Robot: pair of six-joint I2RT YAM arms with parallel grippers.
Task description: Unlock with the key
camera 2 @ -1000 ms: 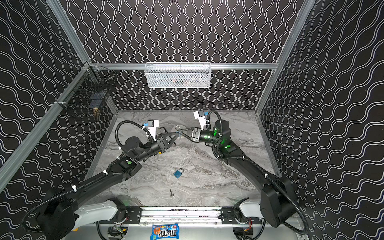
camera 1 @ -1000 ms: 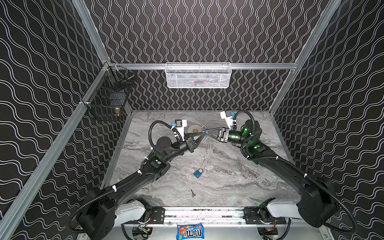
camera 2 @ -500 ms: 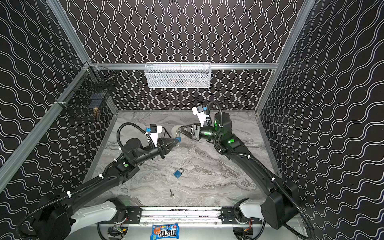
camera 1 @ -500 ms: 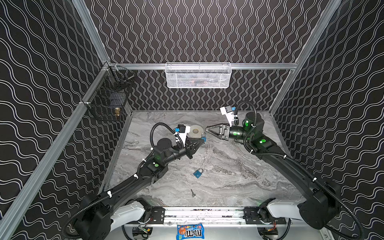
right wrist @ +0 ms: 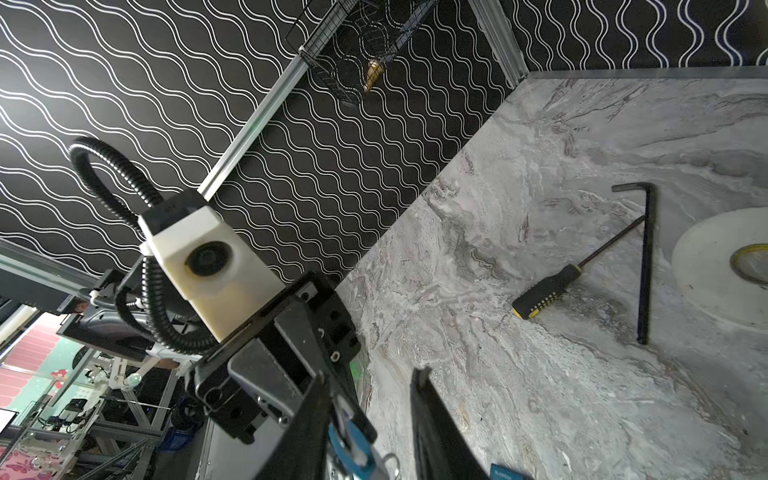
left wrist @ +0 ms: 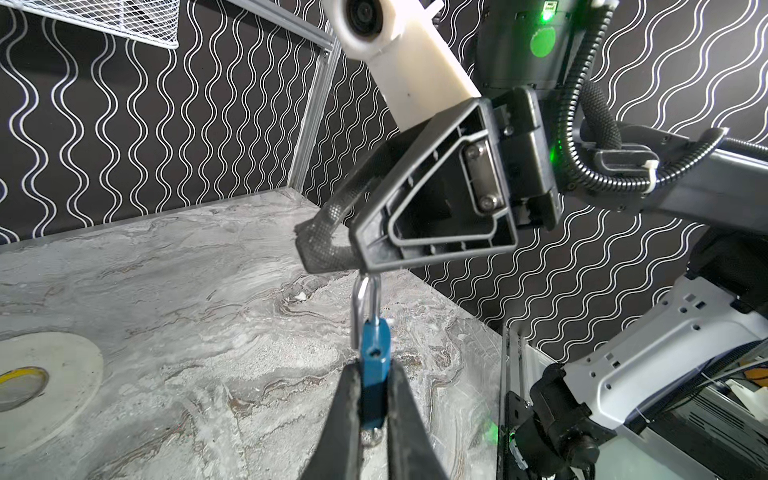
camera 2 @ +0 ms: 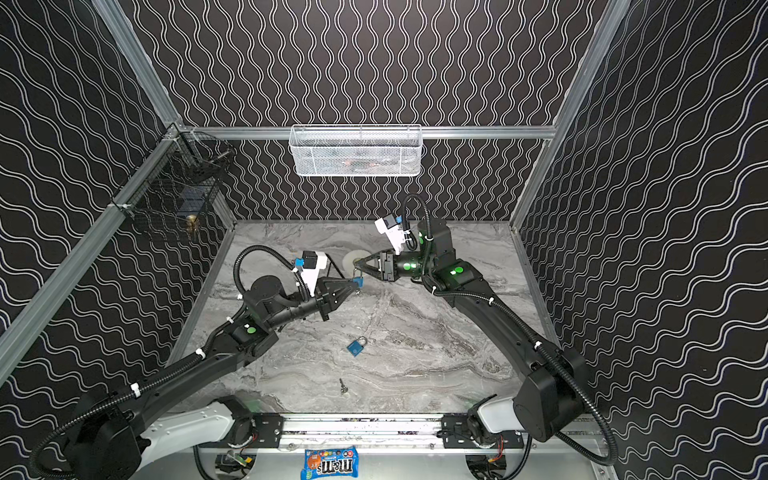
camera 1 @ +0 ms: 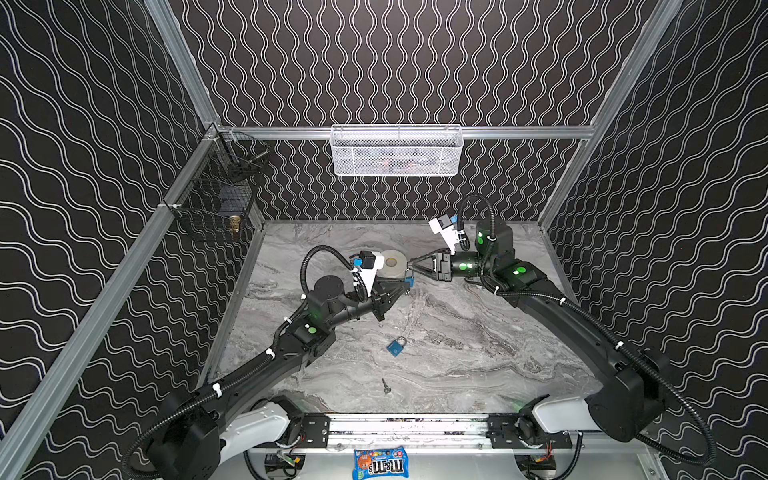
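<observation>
Above the marble surface your left claw clamps the blue padlock; its shackle points straight at the right claw, whose jaws stand slightly apart around it.

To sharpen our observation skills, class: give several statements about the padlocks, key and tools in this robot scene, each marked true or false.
1. The left gripper clamps a blue metal padlock by its body. True.
2. A second blue padlock lies on the grey marble-patterned table. True.
3. The right gripper holds the small silver key. False: the key lies on the table, apart from both grippers.
4. The yellow-and-black-handled screwdriver stands upright. False: it lies flat on the table, its tip by a black L-shaped hex key.
</observation>
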